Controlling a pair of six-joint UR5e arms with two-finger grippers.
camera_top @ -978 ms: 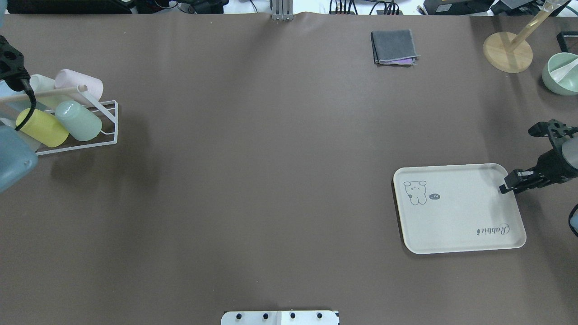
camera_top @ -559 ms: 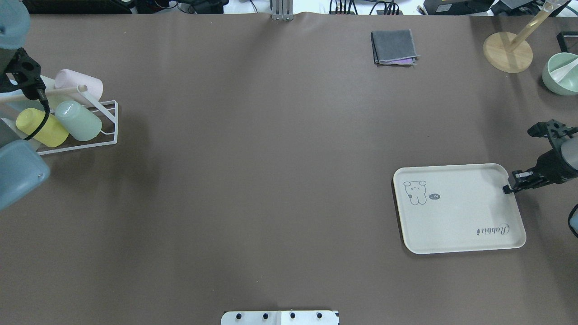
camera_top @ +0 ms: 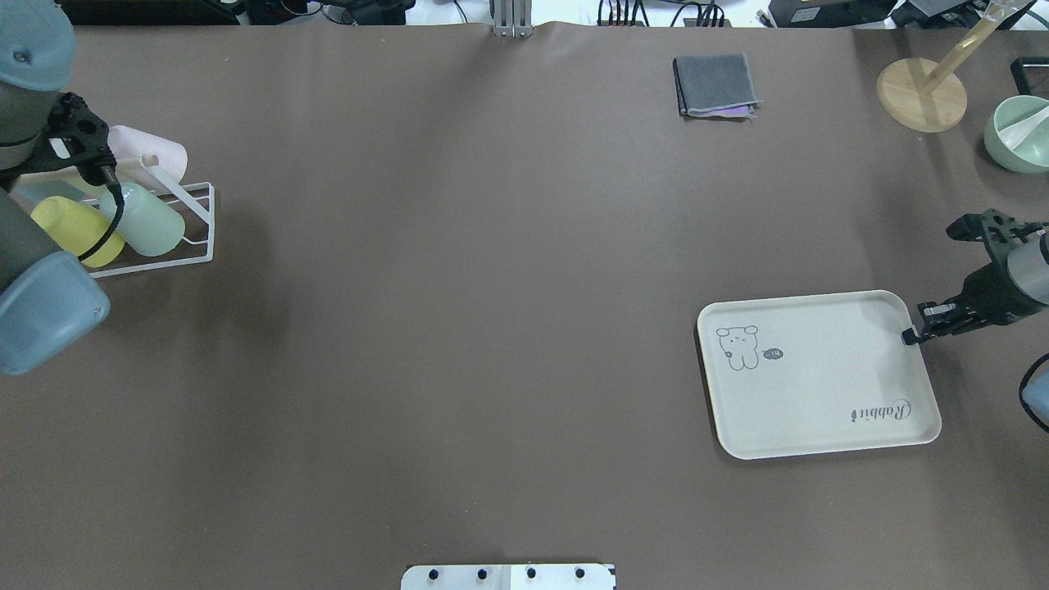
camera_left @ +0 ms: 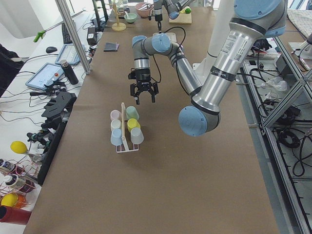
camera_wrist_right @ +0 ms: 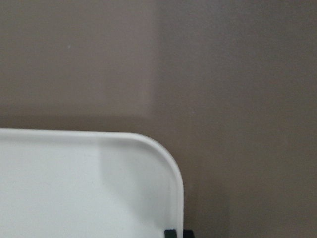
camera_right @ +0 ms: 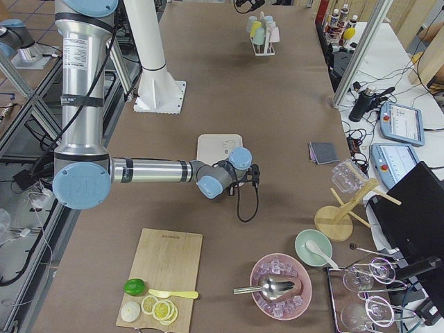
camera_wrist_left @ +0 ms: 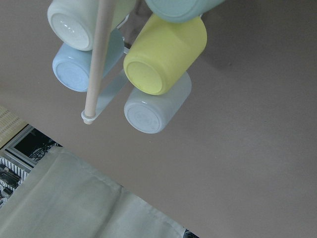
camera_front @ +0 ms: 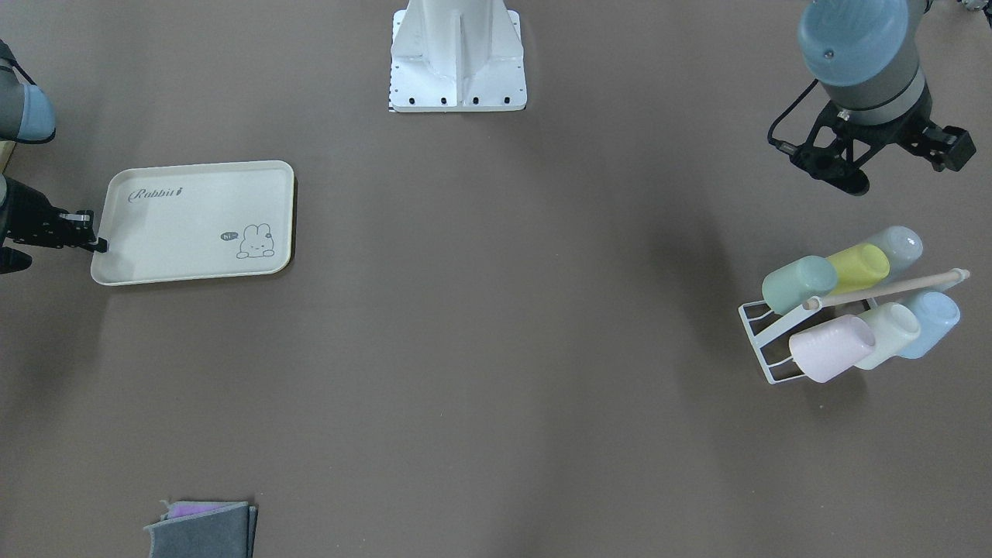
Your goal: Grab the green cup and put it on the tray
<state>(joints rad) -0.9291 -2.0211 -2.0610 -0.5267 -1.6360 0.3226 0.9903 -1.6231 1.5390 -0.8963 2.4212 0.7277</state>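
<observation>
The green cup (camera_top: 156,223) lies on its side in a white wire rack (camera_top: 211,225) at the table's far left, next to a yellow cup (camera_top: 70,229). It also shows in the front view (camera_front: 794,283) and at the top edge of the left wrist view (camera_wrist_left: 178,7). My left gripper (camera_left: 143,96) hangs open and empty above the rack, apart from the cups. The cream tray (camera_top: 819,385) lies at the right. My right gripper (camera_top: 906,336) is shut on the tray's right rim (camera_wrist_right: 176,198).
The rack also holds pink (camera_front: 829,349), cream (camera_front: 887,333) and blue (camera_front: 934,322) cups under a wooden dowel (camera_front: 883,291). A grey cloth (camera_top: 715,84), a wooden stand (camera_top: 922,94) and a green bowl (camera_top: 1019,131) sit at the back right.
My left arm has come down a little over the rack. My right gripper has moved left, and the tray has shifted left and slightly farther back with it.
</observation>
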